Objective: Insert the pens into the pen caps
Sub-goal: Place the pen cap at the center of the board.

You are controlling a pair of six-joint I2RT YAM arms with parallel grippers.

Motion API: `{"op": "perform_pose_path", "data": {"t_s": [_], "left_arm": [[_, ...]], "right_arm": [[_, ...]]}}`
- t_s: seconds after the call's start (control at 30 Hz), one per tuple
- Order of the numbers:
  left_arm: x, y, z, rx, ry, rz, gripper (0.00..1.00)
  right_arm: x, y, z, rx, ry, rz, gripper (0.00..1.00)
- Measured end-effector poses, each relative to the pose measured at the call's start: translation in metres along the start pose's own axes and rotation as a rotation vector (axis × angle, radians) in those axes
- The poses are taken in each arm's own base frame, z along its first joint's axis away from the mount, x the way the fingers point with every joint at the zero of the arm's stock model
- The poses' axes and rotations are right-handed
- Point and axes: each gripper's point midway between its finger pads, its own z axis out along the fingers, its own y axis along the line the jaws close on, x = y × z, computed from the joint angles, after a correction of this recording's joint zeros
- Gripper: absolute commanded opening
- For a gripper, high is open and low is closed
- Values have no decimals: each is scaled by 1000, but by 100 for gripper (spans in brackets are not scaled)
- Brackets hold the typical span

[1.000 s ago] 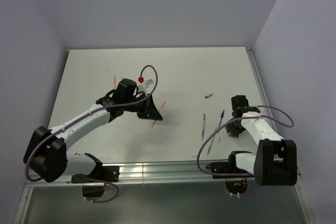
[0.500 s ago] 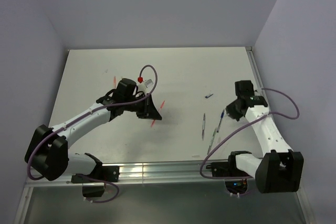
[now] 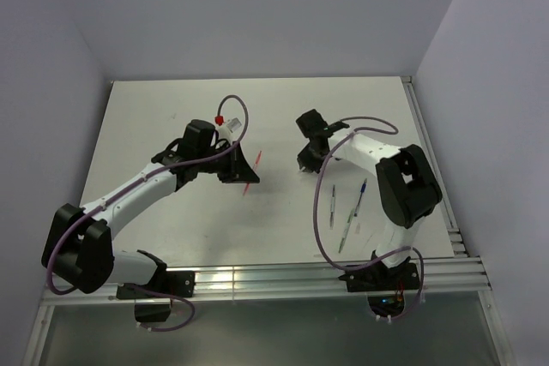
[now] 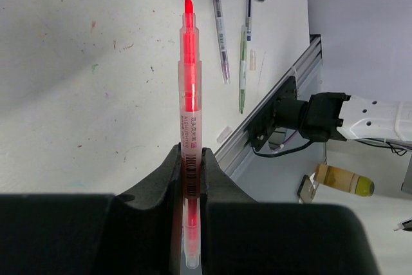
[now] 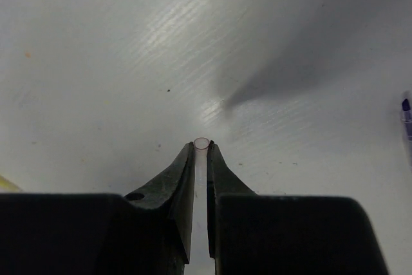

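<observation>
1. Moved: the right gripper [image 3: 307, 163] has swung in from far right of the red pen [image 3: 251, 174] and now sits just right of it. Its jaws have also narrowed over the last second.
2. The right gripper is pinched on a clear cap [image 5: 201, 143], a translucent little tube. Its open mouth pokes just past the fingertips and points away from the wrist.
3. The left gripper [image 4: 190, 156] is clamped on the red pen's lower barrel, and its pose has barely shifted. The bare red tip sticks out well clear of the fingers, toward the right gripper's side.
4. The grey pen [image 3: 333, 206], blue pen [image 3: 361, 197] and green pen [image 3: 347, 227] lie loose on the table [image 3: 171, 109]. They are further right of the red pen and nearer the arm bases, with no caps on them that I can see.
5. Meaning: one pen and one cap are each in a grip and close together, so pickup looks done for this pair. They are not joined, as a gap remains between tip and cap.
6. The red pen does not show in the right wrist view, so the cap mouth is probably not aimed at the tip yet.
7. Next, by my judgement: line the tip up with the cap mouth, then push straight in.
8. Risk: the cap is thin and held only by the fingertips, so it could tilt or slip under an off-axis push.
</observation>
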Motion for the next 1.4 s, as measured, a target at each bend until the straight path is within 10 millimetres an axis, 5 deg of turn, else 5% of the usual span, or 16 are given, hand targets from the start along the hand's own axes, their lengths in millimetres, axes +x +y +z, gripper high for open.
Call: {"op": "perform_pose_path", "data": {"t_s": [0.13,0.33,0.73,1.0,1.3,1.4], "left_arm": [[-2,2,0,-8,-8,-1,0],[-3,2,0,-10,-12,-1,0],[-2,4,0,-12,-10,-4,0],[1,6,1,-16,-6,-9,0],[-1,8,0,-20,-9,-13,0],[-1,11,1,-25,-5,-20,0]], "right_arm": [[20,-10,22,41,13,67,0],[31,-14,27,61,-6,131,0],[39,-12,29,53,-13,152,31],[42,-15,30,43,-14,120,41],[29,-8,3,5,-68,-94,40],[16,9,-18,-60,-110,-189,29]]}}
